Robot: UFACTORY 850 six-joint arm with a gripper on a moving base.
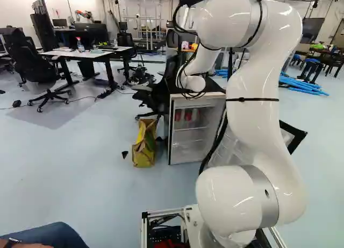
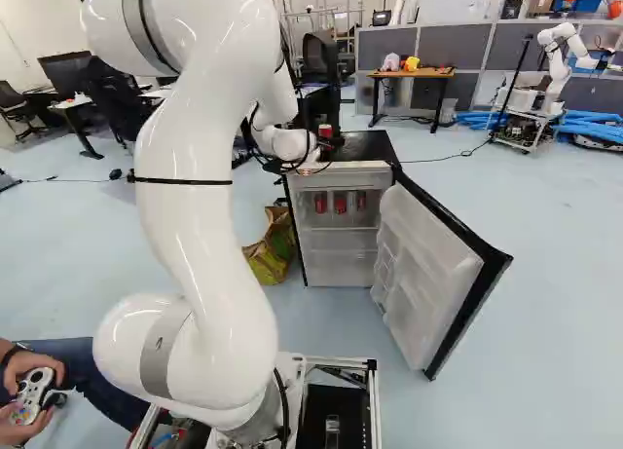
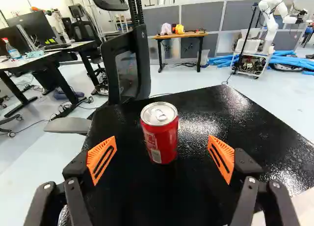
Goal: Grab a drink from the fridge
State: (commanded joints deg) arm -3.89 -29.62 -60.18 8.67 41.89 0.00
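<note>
On the black top [image 2: 356, 147] of the small fridge [image 2: 336, 225], my gripper [image 2: 329, 145] is at the near edge by a red can, partly hidden by the arm in the right base view. The wrist view shows the gripper [image 3: 162, 155] open, orange pads [image 3: 102, 160] wide apart. Upright between and slightly ahead of them stands the red can [image 3: 161, 138], with a gap on either side. The fridge door [image 2: 438, 274] is swung open to the right. Several red cans [image 2: 340, 203] stand on the upper shelf inside.
A yellow bag [image 1: 144, 146] sits on the floor left of the fridge. An office chair [image 3: 128, 64] stands close behind the fridge top. Farther off are desks [image 1: 80, 53], a small wooden table [image 2: 414, 73], blue tubes [image 2: 594, 128] and another robot [image 2: 557, 69].
</note>
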